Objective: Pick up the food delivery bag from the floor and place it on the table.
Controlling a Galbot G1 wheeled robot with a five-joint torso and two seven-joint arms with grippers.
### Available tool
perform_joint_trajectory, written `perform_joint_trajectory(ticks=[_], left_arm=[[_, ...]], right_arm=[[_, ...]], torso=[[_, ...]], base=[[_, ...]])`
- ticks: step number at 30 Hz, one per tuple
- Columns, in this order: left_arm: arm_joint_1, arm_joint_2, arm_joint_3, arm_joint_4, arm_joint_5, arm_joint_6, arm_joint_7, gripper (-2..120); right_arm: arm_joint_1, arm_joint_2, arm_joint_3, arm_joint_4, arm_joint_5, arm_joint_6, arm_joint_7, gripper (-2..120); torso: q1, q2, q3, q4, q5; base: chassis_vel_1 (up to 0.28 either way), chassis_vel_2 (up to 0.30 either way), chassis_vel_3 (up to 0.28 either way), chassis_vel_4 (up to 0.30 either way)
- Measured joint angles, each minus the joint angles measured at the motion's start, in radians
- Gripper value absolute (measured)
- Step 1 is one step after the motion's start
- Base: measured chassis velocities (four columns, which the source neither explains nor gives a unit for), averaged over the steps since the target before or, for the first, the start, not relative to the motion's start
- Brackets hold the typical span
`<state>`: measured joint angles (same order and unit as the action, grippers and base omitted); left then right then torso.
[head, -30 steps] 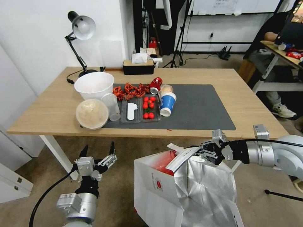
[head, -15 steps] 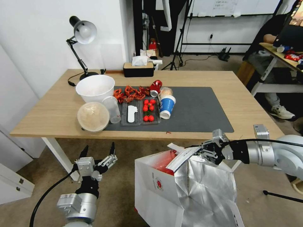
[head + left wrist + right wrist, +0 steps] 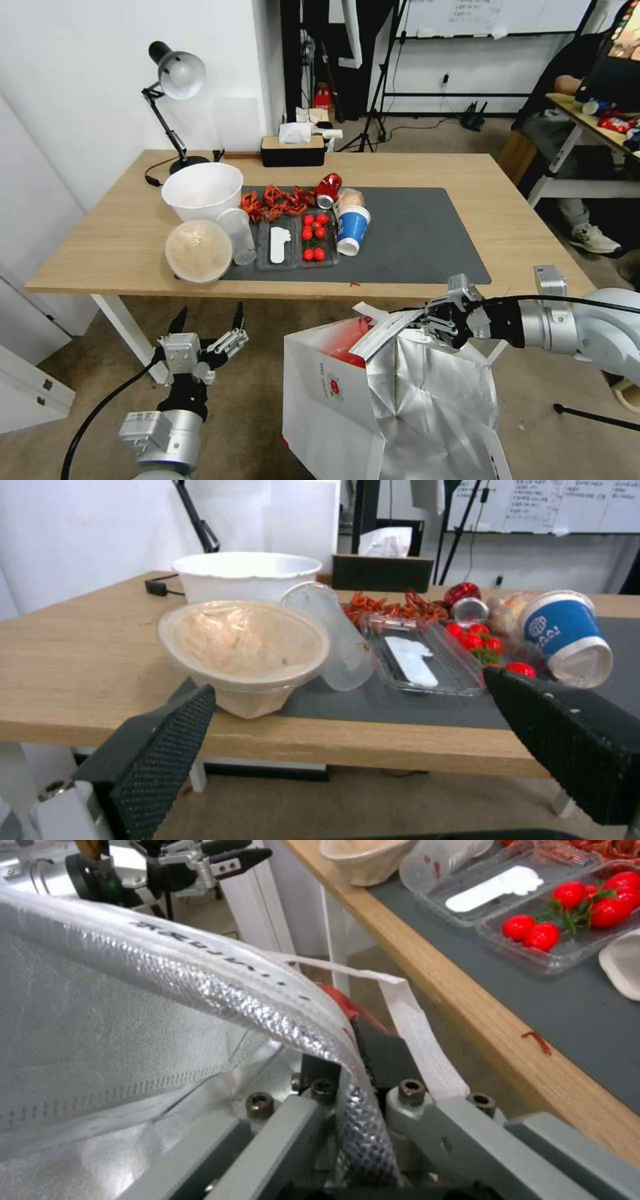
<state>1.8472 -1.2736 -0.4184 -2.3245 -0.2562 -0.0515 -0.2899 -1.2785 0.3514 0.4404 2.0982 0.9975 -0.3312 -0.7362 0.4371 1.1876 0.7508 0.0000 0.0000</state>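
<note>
The whole head view has slid a touch compared with a second ago, the counter (image 3: 527, 233) sitting a little lower in the picture. That is the camera moving, not the things. Against the arms, nothing has budged: the right gripper (image 3: 427, 322) still has its fingers clamped on the rim of the food delivery bag (image 3: 373, 400), and the bag sits where it did relative to it. So, in my judgement, the grasp is secured but the lift to the counter hasn't properly begun.

The bag is below the counter's near edge, right of centre, over the floor (image 3: 260, 407); whether its base still touches the floor is cut off from view. It's a big white boxy thing, gaping open, crinkled silver foil lining showing, red trim inside the mouth, a small round red logo on the near-left face, and a white strap handle (image 3: 383, 330) draped loose across the top. From the right wrist, the foil rim runs straight down between the closed fingers (image 3: 383, 1055), pinched tight.

Over on the left, the left gripper (image 3: 207, 319) hovers low in front of the counter, fingers spread wide, holding nothing.
</note>
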Motion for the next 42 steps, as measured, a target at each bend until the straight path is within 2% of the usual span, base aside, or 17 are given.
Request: perform_joint_trajectory(ticks=[11, 19, 25, 32, 35, 42], left_arm=[[0.014, -0.002, -0.012, -0.011, 0.005, -0.003, -0.019, 100], [0.032, -0.025, -0.014, -0.017, 0.025, -0.021, -0.023, 100], [0.043, -0.039, -0.013, -0.02, 0.052, -0.031, -0.019, 100], [0.047, -0.04, -0.012, -0.021, 0.054, -0.032, -0.021, 100], [0.043, -0.039, -0.009, -0.02, 0.054, -0.032, -0.022, 100], [0.033, -0.038, -0.001, -0.011, 0.054, -0.031, -0.024, 100]], right_arm=[[0.01, -0.013, 0.033, 0.015, 0.053, 0.0, 0.003, 0], [0.029, -0.021, 0.075, 0.036, 0.163, 0.008, 0.015, 0], [0.045, 0.008, 0.099, 0.057, 0.264, 0.025, 0.042, 0], [0.063, 0.04, 0.133, 0.077, 0.389, 0.052, 0.143, 0], [0.069, 0.052, 0.148, 0.112, 0.488, 0.08, 0.252, 0], [0.105, 0.056, 0.156, 0.164, 0.609, 0.126, 0.392, 0]], torso=[[-0.002, -0.006, -0.003, 0.0, 0.0], [-0.004, -0.008, -0.005, 0.0, 0.0], [-0.004, -0.01, -0.006, 0.0001, 0.0], [-0.005, -0.011, -0.006, 0.0, 0.0002], [-0.005, -0.012, -0.007, 0.0001, 0.0001], [-0.005, -0.012, -0.007, 0.0001, -0.0001]], base=[[0.0, 0.0, 0.0, 0.0], [0.0, 0.0, 0.0, 0.0], [0.0, 0.0, 0.0, 0.0], [0.0, 0.0, 0.0, 0.0], [0.0, 0.0, 0.0, 0.0], [0.0, 0.0, 0.0, 0.0]])
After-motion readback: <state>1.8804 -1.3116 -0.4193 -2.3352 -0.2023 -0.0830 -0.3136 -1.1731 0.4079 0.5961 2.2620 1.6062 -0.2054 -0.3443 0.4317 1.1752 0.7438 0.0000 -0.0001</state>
